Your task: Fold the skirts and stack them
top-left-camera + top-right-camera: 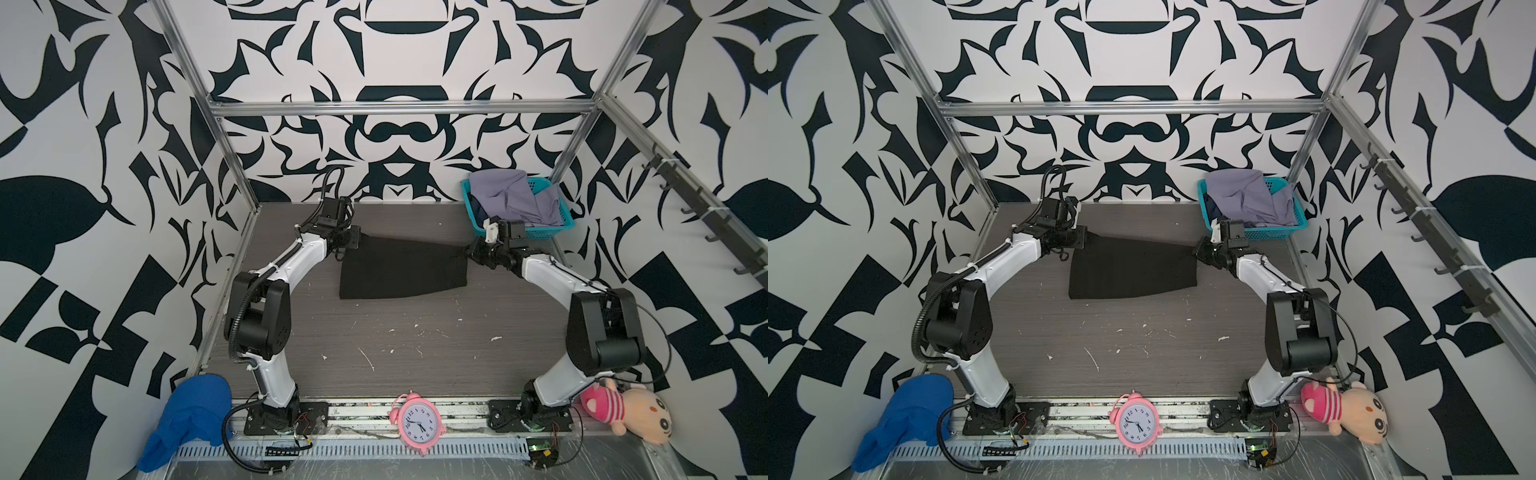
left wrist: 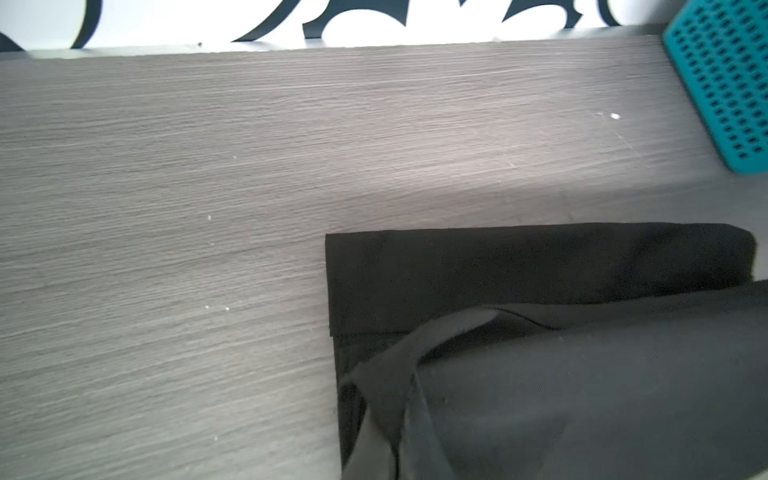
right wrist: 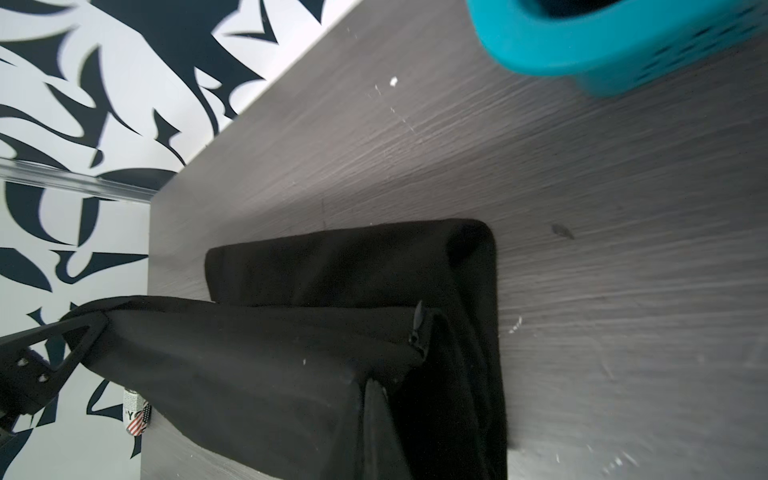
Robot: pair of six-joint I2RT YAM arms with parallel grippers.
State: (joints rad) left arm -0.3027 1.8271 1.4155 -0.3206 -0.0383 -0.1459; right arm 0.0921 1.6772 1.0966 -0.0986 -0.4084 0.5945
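A plain black skirt (image 1: 403, 270) (image 1: 1133, 270) lies across the back half of the table, partly lifted along its far edge. My left gripper (image 1: 356, 240) (image 1: 1086, 240) is shut on its far left corner and my right gripper (image 1: 470, 249) (image 1: 1196, 251) is shut on its far right corner. In the left wrist view the left gripper (image 2: 395, 415) pinches a raised layer over a flat folded layer (image 2: 498, 274). In the right wrist view the right gripper (image 3: 374, 399) holds the skirt near its zipper (image 3: 417, 328). A pale lavender-grey skirt (image 1: 515, 199) (image 1: 1250, 195) is heaped in the basket, with dark blue cloth (image 1: 478, 210) under it.
The teal basket (image 1: 557, 230) (image 1: 1289, 227) stands at the back right corner, just behind my right gripper. Along the front rail lie a bright blue knit cloth (image 1: 187, 415), a pink alarm clock (image 1: 417, 424) and a plush toy (image 1: 623, 409). Metal frame posts border the table.
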